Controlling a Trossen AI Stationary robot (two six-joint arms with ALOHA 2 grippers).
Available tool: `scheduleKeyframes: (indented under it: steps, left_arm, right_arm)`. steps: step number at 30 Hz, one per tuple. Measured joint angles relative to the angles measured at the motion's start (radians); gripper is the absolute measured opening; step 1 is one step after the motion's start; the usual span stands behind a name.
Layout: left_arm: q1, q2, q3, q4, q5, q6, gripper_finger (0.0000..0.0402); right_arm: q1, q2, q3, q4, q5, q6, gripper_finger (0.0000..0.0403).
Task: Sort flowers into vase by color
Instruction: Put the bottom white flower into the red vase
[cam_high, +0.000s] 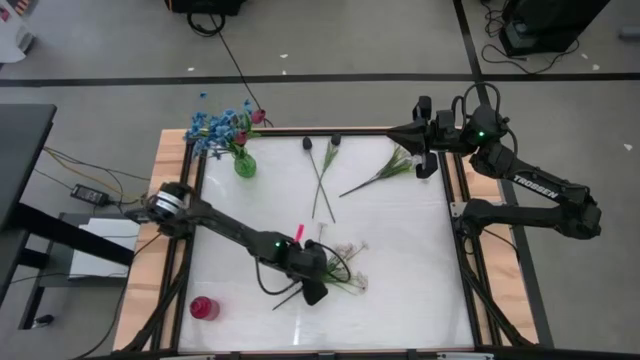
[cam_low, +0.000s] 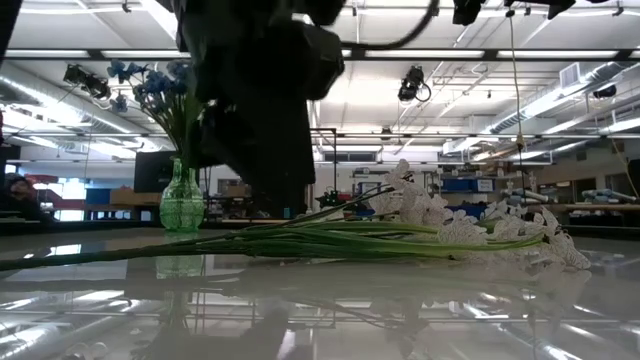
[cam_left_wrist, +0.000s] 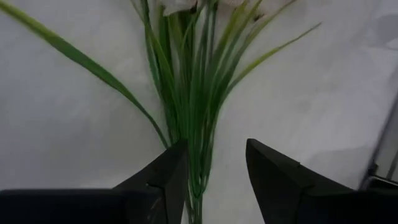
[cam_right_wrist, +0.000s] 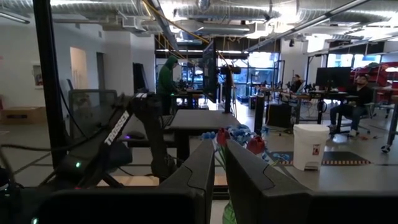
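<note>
A spray of small white blossoms (cam_high: 347, 262) lies flat on the white table, its green stems (cam_left_wrist: 194, 134) pointing toward the left edge. My left gripper (cam_high: 312, 292) is low over the stem end, open, with one finger on each side of the bundled stems (cam_low: 300, 240); the stems run close beside one finger (cam_left_wrist: 166, 177). A green glass vase (cam_high: 244, 163) near the far left corner holds blue blossom clusters (cam_high: 212, 127) and two pink-red tulip buds (cam_high: 258, 117). My right gripper (cam_right_wrist: 219, 171) waits shut, raised near the far right edge.
Two dark-budded stems (cam_high: 322, 172) and a second white spray (cam_high: 385, 172) lie near the far edge. A small red vase (cam_high: 204, 308) stands at the near left. A pink piece (cam_high: 298, 232) lies beside the left arm. Wooden rails (cam_high: 176, 250) frame the table.
</note>
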Motion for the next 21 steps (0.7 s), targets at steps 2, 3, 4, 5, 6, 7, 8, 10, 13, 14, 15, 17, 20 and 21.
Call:
scheduleKeyframes:
  steps: [2, 3, 4, 5, 6, 7, 8, 10, 13, 14, 15, 17, 20, 21]
  left_arm:
    - [0.0, 0.026, 0.003, -0.023, -0.004, -0.006, 0.0167]
    - [0.0, 0.04, 0.004, -0.033, -0.006, -0.006, 0.0167]
    - [0.0, 0.055, 0.005, -0.037, -0.008, -0.006, 0.0167]
    - [0.0, 0.067, 0.006, -0.043, -0.011, -0.006, 0.0167]
    - [0.0, 0.075, 0.008, -0.045, -0.012, -0.004, 0.0167]
    - [0.0, 0.08, 0.01, -0.046, -0.014, 0.003, 0.0166]
    - [0.0, 0.087, 0.011, -0.048, -0.019, 0.01, 0.0165]
    - [-0.008, 0.09, 0.012, -0.052, -0.027, 0.029, 0.0155]
    - [-0.012, 0.09, 0.015, -0.071, -0.046, 0.051, 0.0125]
    - [-0.012, 0.084, 0.022, -0.087, -0.055, 0.061, 0.0111]
    - [-0.013, 0.084, 0.03, -0.105, -0.063, 0.068, 0.0096]
    - [-0.013, 0.078, 0.047, -0.154, -0.086, 0.089, 0.0065]
    - [-0.013, 0.056, 0.067, -0.213, -0.116, 0.105, 0.0018]
    - [-0.015, 0.041, 0.066, -0.239, -0.128, 0.104, 0.0012]
  right_arm:
    - [0.0, 0.0, 0.0, 0.0, 0.0, 0.0, 0.005]
    - [0.0, 0.0, 0.0, 0.001, 0.0, 0.0, 0.005]
    - [0.0, 0.0, 0.0, 0.0, 0.0, 0.0, 0.005]
    - [0.0, 0.0, 0.0, 0.0, 0.0, 0.0, 0.005]
    - [0.0, 0.0, 0.0, 0.0, 0.0, 0.0, 0.005]
    - [0.0, 0.0, 0.0, 0.0, 0.0, 0.0, 0.005]
    - [0.0, 0.0, 0.0, 0.0, 0.0, 0.0, 0.005]
    - [0.0, 0.0, 0.0, 0.0, 0.0, 0.0, 0.005]
    - [0.0, 0.0, 0.0, 0.0, 0.0, 0.0, 0.005]
    - [0.0, 0.0, 0.0, 0.0, 0.0, 0.0, 0.005]
    - [0.0, 0.0, 0.0, 0.0, 0.0, 0.0, 0.005]
    - [0.0, 0.0, 0.0, 0.0, 0.0, 0.0, 0.005]
    - [0.0, 0.0, 0.0, 0.001, 0.0, 0.0, 0.005]
    - [0.0, 0.0, 0.0, 0.0, 0.0, 0.0, 0.005]
